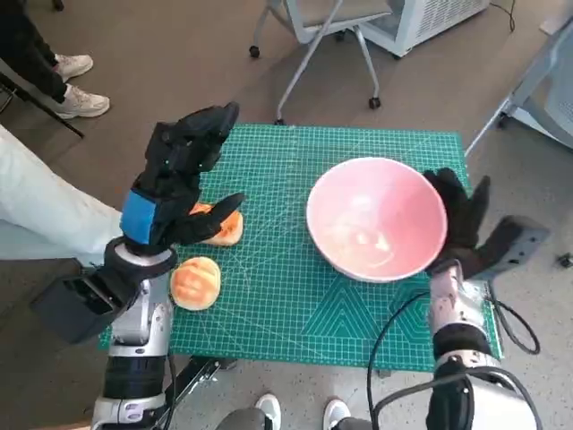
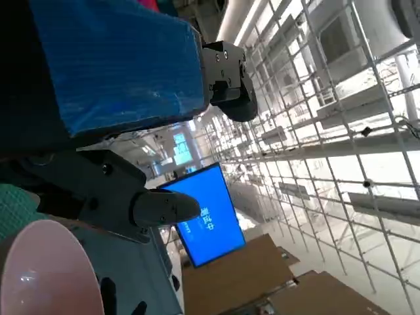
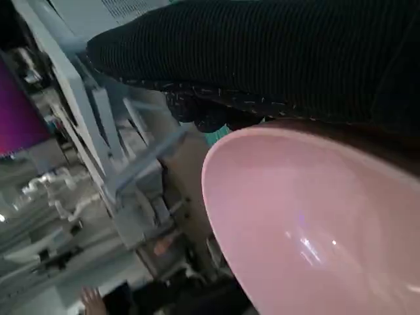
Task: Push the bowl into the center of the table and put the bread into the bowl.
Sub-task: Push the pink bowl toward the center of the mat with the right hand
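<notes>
Bowl (image 1: pixel 377 218): pink, upright, sitting right of the middle of the green cutting mat (image 1: pixel 295 296) that covers the table. My right hand (image 1: pixel 463 218), gloved, lies flat against the bowl's outer wall on the side away from centre. I hold it there as a pusher, not a grasp: fingers spread, wrapped round nothing. In the right wrist view the glove runs along the rim of the bowl (image 3: pixel 315 223), touching or nearly so; I cannot tell which.

Bread: two pieces on the left part of the mat. One round bun (image 1: pixel 195 283) lies near the front edge, untouched. A second piece (image 1: pixel 222 227) lies just beyond it, partly under my left hand (image 1: pixel 175 184).

Left hand: raised above the mat, fingers apart and extended, nothing held. The lower fingertip overlaps the second piece in the head view; it is well clear of the bread. The left wrist view looks up toward a ceiling grid and a blue screen (image 2: pixel 203 220), with the bowl's rim (image 2: pixel 39 269) at its corner, so this hand is tilted well back, waiting.

Judgement: push step in hand, not finished; bowl is short of centre. Bread not yet picked. Risk: the bowl may tip if pressed high on its rim.
</notes>
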